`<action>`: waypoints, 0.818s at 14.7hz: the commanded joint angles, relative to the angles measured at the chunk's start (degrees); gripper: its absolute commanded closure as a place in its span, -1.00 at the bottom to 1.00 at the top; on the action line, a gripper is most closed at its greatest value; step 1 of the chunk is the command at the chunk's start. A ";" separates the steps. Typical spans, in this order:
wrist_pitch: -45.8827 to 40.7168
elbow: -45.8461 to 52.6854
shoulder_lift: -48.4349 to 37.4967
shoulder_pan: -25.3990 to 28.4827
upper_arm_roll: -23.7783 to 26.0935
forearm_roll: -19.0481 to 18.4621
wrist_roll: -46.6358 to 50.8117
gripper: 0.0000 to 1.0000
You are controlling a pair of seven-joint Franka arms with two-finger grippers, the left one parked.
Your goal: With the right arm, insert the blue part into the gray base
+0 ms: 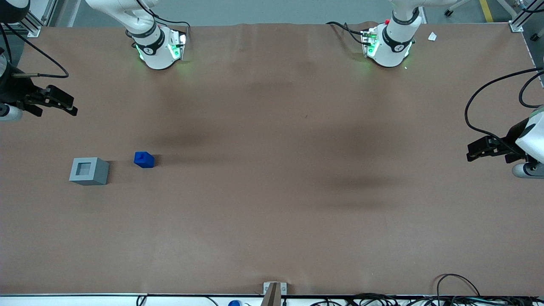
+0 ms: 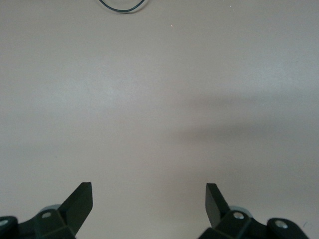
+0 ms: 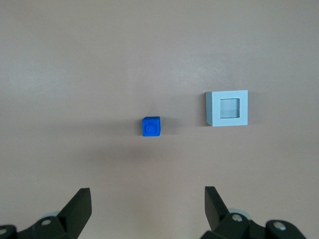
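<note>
The blue part (image 1: 144, 160) (image 3: 151, 126) stands on the brown table with its raised step on top. Beside it, toward the working arm's end of the table, sits the gray base (image 1: 89, 171) (image 3: 227, 108), its square socket facing up and empty. A gap of bare table separates the two. My right gripper (image 1: 70, 106) (image 3: 148, 191) hangs open with nothing between its fingers. It is farther from the front camera than the base and apart from both objects.
The two arm bases (image 1: 159, 46) (image 1: 389, 42) stand along the table's back edge. A small white scrap (image 1: 432, 36) lies near the back corner at the parked arm's end. A metal bracket (image 1: 274, 290) and loose cables (image 1: 454, 293) line the front edge.
</note>
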 commanded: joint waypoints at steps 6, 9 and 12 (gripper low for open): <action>1.03 -0.95 0.01 -0.54 1.33 0.23 0.87 -1.00; 3.40 -1.92 4.31 0.33 1.42 0.14 0.69 -1.00; 10.32 -7.17 6.16 1.56 1.33 0.06 0.78 -1.00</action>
